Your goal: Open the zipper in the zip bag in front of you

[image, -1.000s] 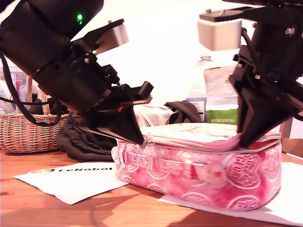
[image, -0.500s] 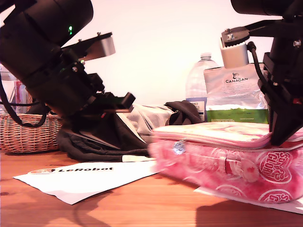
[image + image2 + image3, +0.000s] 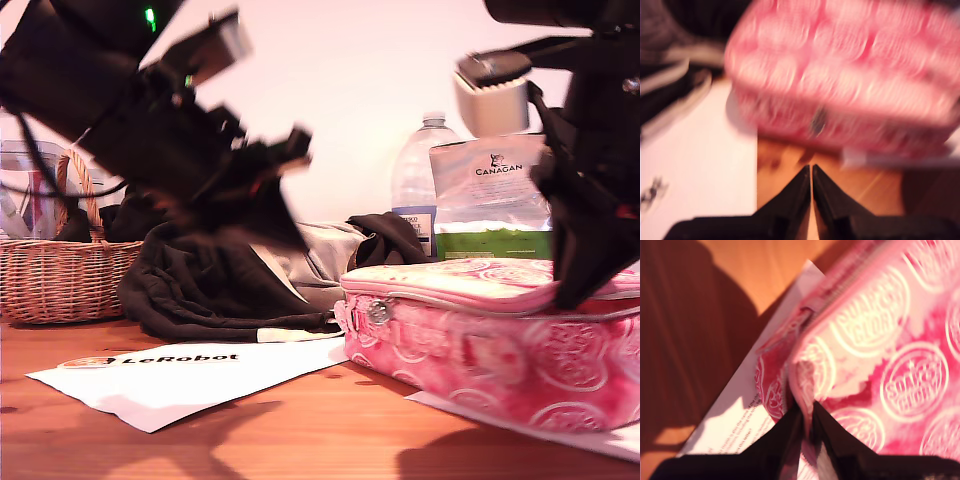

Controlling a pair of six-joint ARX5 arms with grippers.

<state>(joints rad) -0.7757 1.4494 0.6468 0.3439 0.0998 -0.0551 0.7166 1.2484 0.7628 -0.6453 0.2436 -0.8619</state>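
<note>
- The wooden tabletop carries everything; it is smooth and warm-toned, with a white printed sheet lying flat at the lower left of the exterior view.
- The zip bag sits at the lower right of the exterior view, a soft pink fabric case with white round logo prints and rounded corners. Its top panel gapes upward at the exterior view's right, which I judge comes from the pinch there.
- My second end effector is pressed together on the lid's pink piped edge, probably to anchor the bag.
- My first end effector hangs blurred in the exterior view's upper left, well apart from the bag, its black tips pressed together on nothing.
- The zipper, a thin pale toothed line under the lid, ends at a small metal ring pull on the bag's near corner; it looks partly undone.
</note>
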